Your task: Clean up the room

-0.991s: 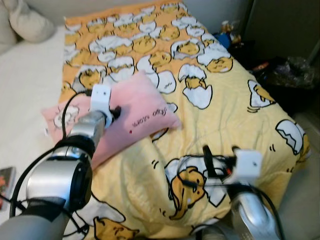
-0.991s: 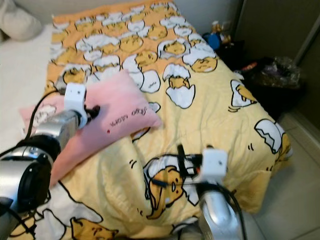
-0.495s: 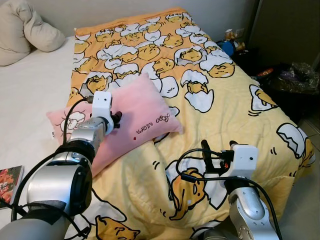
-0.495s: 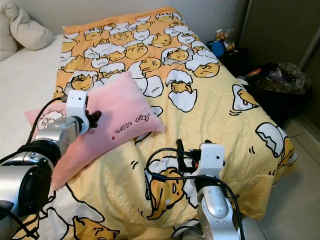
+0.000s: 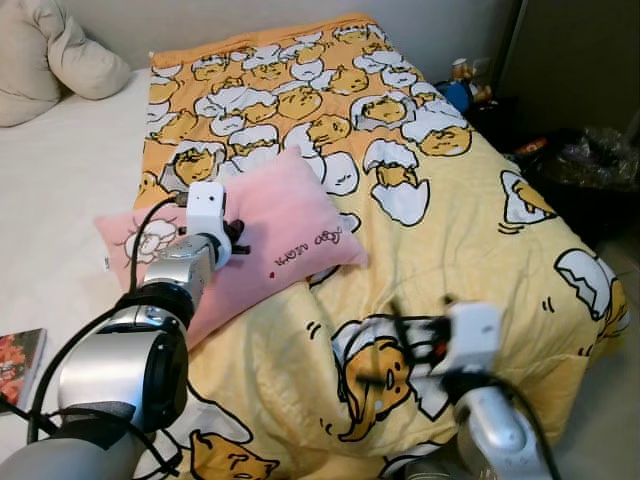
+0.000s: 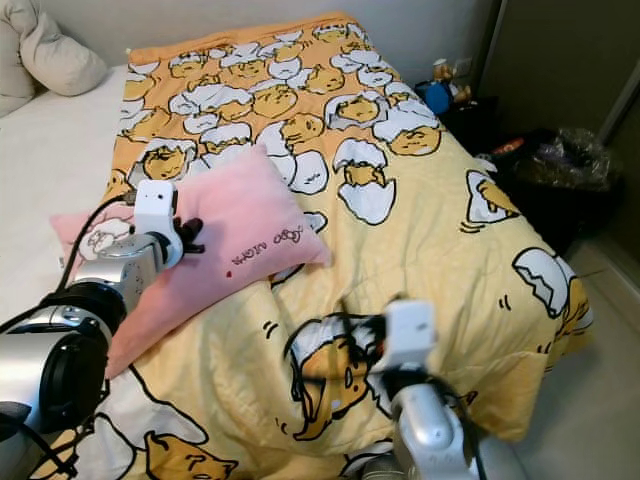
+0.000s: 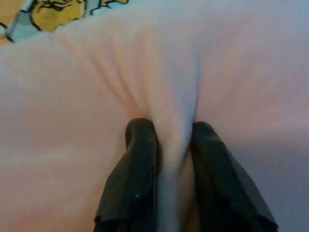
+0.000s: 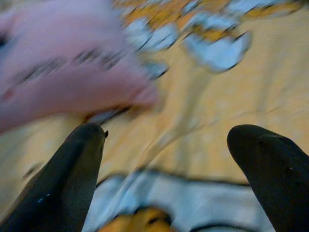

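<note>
On the near left edge of the white bed [image 5: 60,190], a book [image 5: 20,365] lies flat, and a cream pillow [image 5: 45,55] sits at the far left corner. Just right of the book, the left gripper [image 7: 166,159] pinches a fold of the pink cushion [image 5: 285,235] between its two black fingers [image 7: 133,179], which are drawn narrow with the fabric bunched between them. The cushion rests tilted on the yellow blanket [image 5: 450,210] printed with eggs, its lower end towards the white sheet. Further right, the right gripper [image 8: 169,179] hangs blurred over the blanket, near the cushion's corner, its fingers [image 8: 67,179] spread wide and holding nothing. Against the dark cupboard [image 6: 560,60] at far right, a black bag [image 6: 565,155] sits on the floor with clutter inside that cannot be made out.
</note>
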{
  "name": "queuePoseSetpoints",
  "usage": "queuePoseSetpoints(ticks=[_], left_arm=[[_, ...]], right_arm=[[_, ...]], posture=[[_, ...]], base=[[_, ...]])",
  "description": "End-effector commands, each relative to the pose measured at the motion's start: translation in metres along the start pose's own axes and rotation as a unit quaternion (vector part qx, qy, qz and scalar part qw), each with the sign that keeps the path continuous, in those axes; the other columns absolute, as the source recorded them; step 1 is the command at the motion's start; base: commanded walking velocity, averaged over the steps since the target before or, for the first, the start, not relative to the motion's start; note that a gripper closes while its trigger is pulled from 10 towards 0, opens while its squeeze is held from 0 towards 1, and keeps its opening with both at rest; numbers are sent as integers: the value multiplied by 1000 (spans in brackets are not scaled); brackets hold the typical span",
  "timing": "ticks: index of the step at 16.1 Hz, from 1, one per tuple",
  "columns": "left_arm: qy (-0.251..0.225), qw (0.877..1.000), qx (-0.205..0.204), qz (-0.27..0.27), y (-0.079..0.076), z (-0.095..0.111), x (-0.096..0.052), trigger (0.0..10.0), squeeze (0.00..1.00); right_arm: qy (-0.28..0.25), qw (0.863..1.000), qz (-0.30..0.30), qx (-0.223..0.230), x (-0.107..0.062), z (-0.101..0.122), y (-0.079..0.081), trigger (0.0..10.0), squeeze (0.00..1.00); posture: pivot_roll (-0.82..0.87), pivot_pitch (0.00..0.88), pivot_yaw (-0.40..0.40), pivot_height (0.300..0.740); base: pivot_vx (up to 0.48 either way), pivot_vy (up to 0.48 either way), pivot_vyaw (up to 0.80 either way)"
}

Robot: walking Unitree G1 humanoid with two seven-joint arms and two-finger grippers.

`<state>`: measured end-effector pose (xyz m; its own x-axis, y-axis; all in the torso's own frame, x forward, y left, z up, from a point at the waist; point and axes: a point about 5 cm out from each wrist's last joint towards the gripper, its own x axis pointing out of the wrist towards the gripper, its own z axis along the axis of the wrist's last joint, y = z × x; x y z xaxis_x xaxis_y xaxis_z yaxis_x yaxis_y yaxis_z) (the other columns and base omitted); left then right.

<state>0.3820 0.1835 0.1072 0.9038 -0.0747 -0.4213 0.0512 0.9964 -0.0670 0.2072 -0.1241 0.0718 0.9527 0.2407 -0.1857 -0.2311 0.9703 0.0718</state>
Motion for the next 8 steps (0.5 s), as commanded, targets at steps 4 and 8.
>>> queuePoseSetpoints(ticks=[4, 8], left_arm=[[-16, 999, -31, -16, -11, 3, 2, 0, 0], [-97, 992, -84, -3, -3, 38, -1, 0, 0]], right_arm=[[2, 1000, 14, -6, 1, 6, -11, 10000, 0], [-1, 999, 39, -35, 16, 17, -24, 10000, 0]], posture=[[-249, 12, 65, 740], [-229, 0, 20, 740]], base=[[0, 0, 0], [0, 0, 0]])
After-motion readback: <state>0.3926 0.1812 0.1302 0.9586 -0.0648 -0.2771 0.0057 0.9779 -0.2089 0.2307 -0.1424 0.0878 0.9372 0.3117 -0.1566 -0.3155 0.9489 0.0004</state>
